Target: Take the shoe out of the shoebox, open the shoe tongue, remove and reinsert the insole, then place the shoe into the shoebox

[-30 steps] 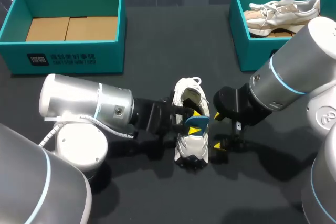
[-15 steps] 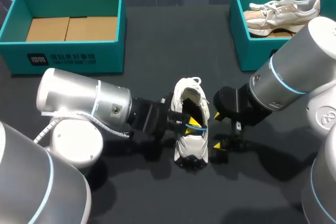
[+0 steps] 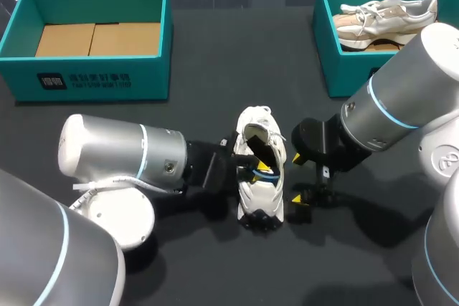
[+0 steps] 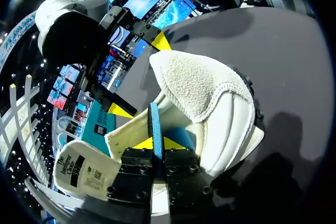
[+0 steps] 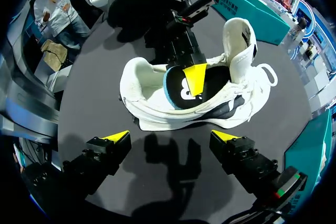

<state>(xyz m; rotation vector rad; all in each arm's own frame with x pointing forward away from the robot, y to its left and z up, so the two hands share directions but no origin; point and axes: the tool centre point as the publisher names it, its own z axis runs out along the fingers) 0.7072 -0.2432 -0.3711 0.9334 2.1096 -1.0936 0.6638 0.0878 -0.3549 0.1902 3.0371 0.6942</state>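
The white shoe (image 3: pixel 259 180) lies on the dark bench (image 3: pixel 215 55) just 6 o'clock of its middle, lengthwise from 12 to 6, outside both boxes. The left gripper (image 3: pixel 264 170) comes in from 9 o'clock and sits in the shoe's opening. Only the left wrist view shows its grip plainly: the fingers are clamped on the blue-edged insole (image 4: pixel 155 124), which stands on edge between the yellow tips. The right wrist view instead shows the insole's dark face inside the shoe (image 5: pixel 210 90). In that view the right gripper (image 5: pixel 170 136) has its fingers wide apart, short of the shoe and touching nothing. From above it rests at the shoe's 3 o'clock side. An open teal shoebox (image 3: pixel 93 69) stands at 10 o'clock. Another (image 3: pixel 330 48) at 2 o'clock holds a beige shoe (image 3: pixel 387 19).
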